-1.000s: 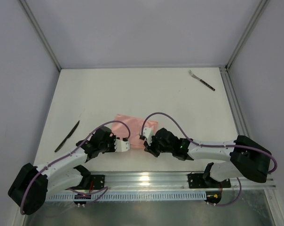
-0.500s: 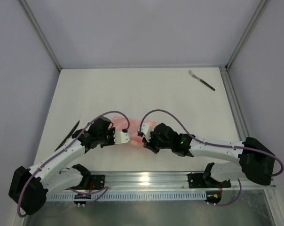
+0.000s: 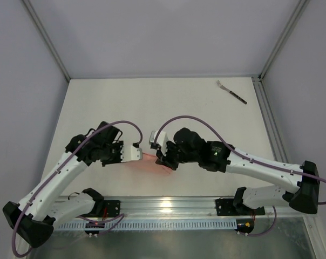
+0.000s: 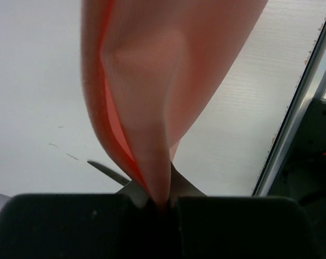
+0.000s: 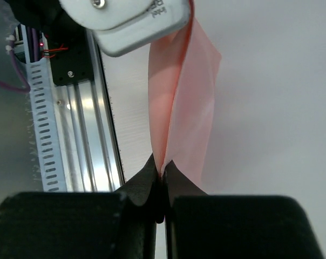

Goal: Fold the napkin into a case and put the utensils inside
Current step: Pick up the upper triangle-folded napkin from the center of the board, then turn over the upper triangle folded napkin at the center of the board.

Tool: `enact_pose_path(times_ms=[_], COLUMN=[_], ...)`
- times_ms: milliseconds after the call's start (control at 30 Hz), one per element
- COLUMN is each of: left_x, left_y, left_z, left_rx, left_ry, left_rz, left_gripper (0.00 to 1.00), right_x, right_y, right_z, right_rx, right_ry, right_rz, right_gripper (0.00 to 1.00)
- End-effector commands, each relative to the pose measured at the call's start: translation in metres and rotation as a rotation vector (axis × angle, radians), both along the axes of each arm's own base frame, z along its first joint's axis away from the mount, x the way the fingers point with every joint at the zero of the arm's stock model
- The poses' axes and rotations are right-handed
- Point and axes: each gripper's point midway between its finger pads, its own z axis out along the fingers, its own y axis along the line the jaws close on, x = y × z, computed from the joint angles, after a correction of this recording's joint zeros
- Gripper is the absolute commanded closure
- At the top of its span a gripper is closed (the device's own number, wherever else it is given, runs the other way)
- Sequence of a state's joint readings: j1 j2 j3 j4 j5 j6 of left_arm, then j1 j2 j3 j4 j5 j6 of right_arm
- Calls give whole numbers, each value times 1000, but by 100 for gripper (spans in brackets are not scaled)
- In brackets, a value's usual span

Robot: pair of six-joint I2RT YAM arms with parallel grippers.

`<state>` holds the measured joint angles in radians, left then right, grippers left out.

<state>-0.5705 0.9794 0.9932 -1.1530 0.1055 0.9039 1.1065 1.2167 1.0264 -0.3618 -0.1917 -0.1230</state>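
1. The white table has bare surface toward 12 o'clock. I judge this leaves room to lay a fold down flat.
2. Both arms bend inward from their bases and meet near the table's middle, slightly toward 6 o'clock. This brings each wrist up to the same piece of cloth.
3. The napkin is near the middle, slightly toward 6 o'clock, between the two wrists, and seems raised off the surface.
   - In the left wrist view, the napkin runs away from the jaws as a doubled sheet with a darker inner layer showing.
   - In the right wrist view, the napkin rises as a narrow doubled band.
   - Being held at two points likely lets one edge be carried over as a straight fold. No case exists yet, so the task looks to be early.
4. The left gripper is pressed together, pinching a gathered bit of napkin.
5. The right gripper is likewise clamped on the cloth, just beside the left gripper at its 3 o'clock. Whether either one grips a corner, I cannot tell.
6. The fork lies at the table's 1 o'clock, well apart from the cloth, with its prongs pointing toward 10 o'clock. It is parked clear of the folding and waits for a finished case.
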Motion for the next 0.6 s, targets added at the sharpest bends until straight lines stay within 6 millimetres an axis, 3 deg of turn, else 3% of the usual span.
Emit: enact_pose_path(times_ms=[0,167,300,567], left_x=[-23,-23,-16,11], left_y=[27,51,63,104], left_z=[13,31,44,77], left_rx=[95,173,187,295], left_ry=[47,-27,-108,-339], left_rz=[7,38,127,351], left_gripper=[100,100,100,100], right_x=[-23,-37,-47,-32], right_y=[4,22,51,122], right_z=[29,44,51,50], right_rx=[45,98,191,338], right_ry=[27,52,137,204], right_rz=[48,28,3,-109], right_gripper=[96,96,96,96])
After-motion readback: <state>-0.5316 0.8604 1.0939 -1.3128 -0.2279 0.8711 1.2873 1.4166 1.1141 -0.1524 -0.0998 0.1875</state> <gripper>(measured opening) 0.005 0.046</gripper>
